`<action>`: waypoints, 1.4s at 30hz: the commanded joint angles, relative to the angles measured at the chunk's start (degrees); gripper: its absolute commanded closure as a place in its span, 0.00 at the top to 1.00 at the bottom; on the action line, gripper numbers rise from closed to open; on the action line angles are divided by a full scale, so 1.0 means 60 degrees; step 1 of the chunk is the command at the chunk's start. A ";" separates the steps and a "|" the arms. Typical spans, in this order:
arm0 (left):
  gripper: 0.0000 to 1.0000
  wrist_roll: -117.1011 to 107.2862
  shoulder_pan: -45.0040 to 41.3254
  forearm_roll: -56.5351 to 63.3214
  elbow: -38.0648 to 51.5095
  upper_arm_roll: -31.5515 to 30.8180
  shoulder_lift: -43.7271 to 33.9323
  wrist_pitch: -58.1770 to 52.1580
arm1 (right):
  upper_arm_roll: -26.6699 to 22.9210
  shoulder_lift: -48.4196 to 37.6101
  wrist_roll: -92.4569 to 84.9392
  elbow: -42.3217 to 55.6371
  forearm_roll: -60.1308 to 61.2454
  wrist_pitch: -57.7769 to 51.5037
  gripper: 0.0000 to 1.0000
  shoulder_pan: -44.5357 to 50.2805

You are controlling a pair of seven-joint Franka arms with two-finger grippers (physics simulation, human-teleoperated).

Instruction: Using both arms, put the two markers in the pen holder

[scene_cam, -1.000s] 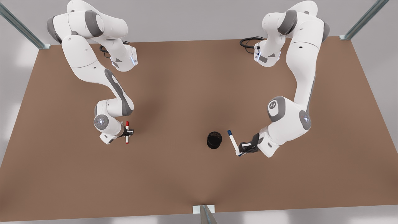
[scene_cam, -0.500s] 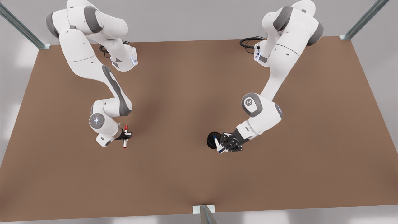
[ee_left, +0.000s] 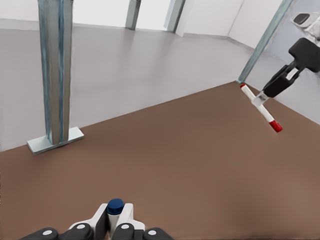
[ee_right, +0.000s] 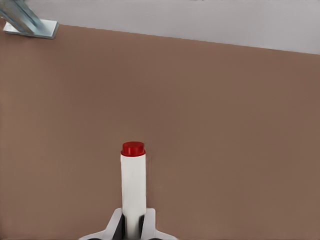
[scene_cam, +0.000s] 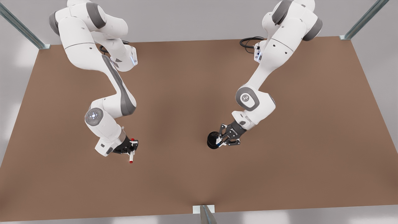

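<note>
Left gripper (scene_cam: 221,142) is seen at the front view's right, poised at the rim of the black pen holder (scene_cam: 213,140). Its fingers (ee_left: 125,217) are clamped on the blue-capped marker (ee_left: 115,206), whose lower end is set over the holder's opening.

Right gripper (scene_cam: 133,146) is held at the front view's left, well apart from the holder, above the brown table (scene_cam: 186,93). It is closed on the red-capped marker (scene_cam: 131,155) near mid-barrel; the marker is carried tilted, clear of the table, and is also picked up far off in the left wrist view.
</note>
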 commanded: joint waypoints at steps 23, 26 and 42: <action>1.00 -1.5414 0.2381 1.4717 0.4840 0.1118 -0.1048 -1.3820 | 0.0182 0.1090 0.4335 0.2031 -0.0984 0.1040 0.27 0.3136; 1.00 -1.6030 0.2734 1.4615 0.4665 0.1395 -0.2366 -1.4011 | 0.0182 0.1544 0.4305 0.2032 -0.1232 0.3105 0.27 0.3399; 1.00 -1.6162 0.1884 1.4058 0.3492 0.2788 -0.2470 -1.3015 | 0.0050 0.3492 0.3984 0.4331 -0.2918 0.5567 0.27 0.4835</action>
